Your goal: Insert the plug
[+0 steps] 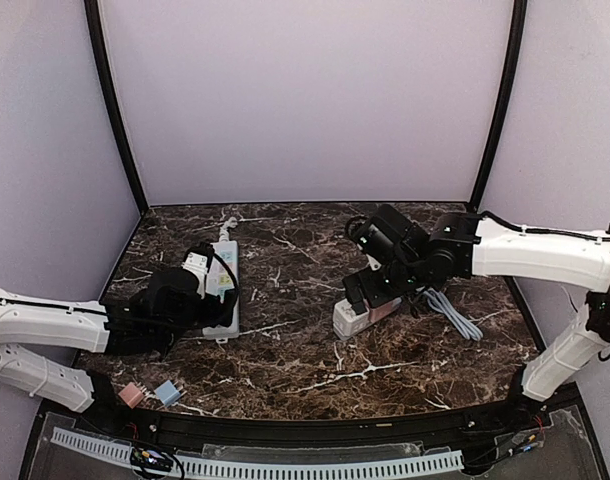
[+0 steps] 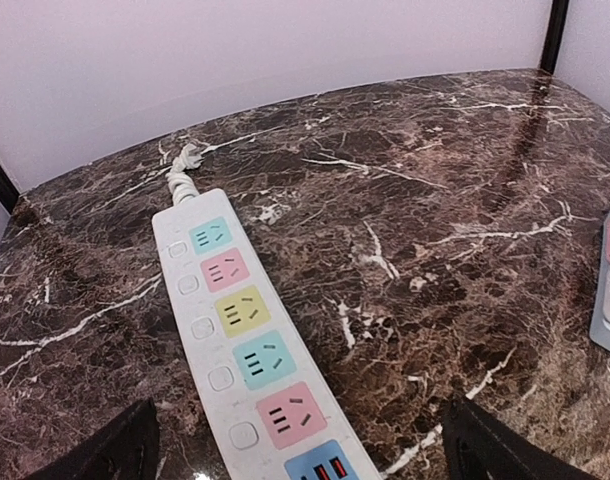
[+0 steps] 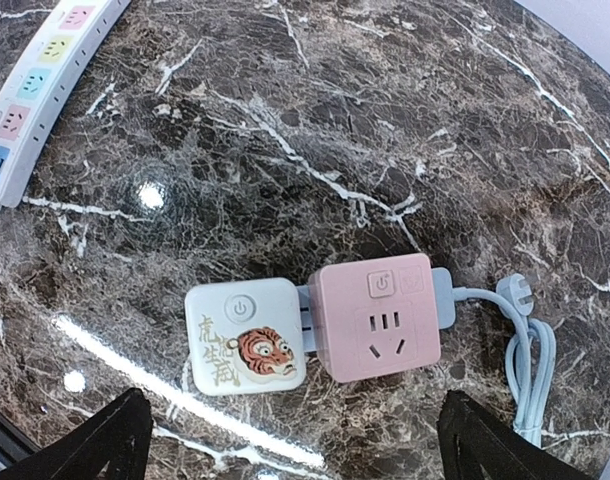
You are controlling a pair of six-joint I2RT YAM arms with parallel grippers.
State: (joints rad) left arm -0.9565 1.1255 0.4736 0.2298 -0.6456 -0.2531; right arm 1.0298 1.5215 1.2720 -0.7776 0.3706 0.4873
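Observation:
A pink cube socket (image 3: 377, 318) and a white cube with a tiger picture (image 3: 245, 350) lie joined side by side on the marble table. A pale blue cable (image 3: 530, 370) runs from the pink cube, and its plug (image 3: 515, 293) lies loose on the table to the right. My right gripper (image 3: 293, 425) hovers open over the two cubes, holding nothing. A white power strip (image 2: 235, 340) with coloured sockets lies at the left. My left gripper (image 2: 305, 465) stands open above its near end, with one finger on each side and apart from it.
Seen from above, the strip (image 1: 225, 285) lies left of centre, the cubes (image 1: 360, 315) right of centre and the cable (image 1: 453, 312) further right. Two small blocks, pink (image 1: 132, 393) and blue (image 1: 167, 391), sit at the front left. Purple walls enclose the table.

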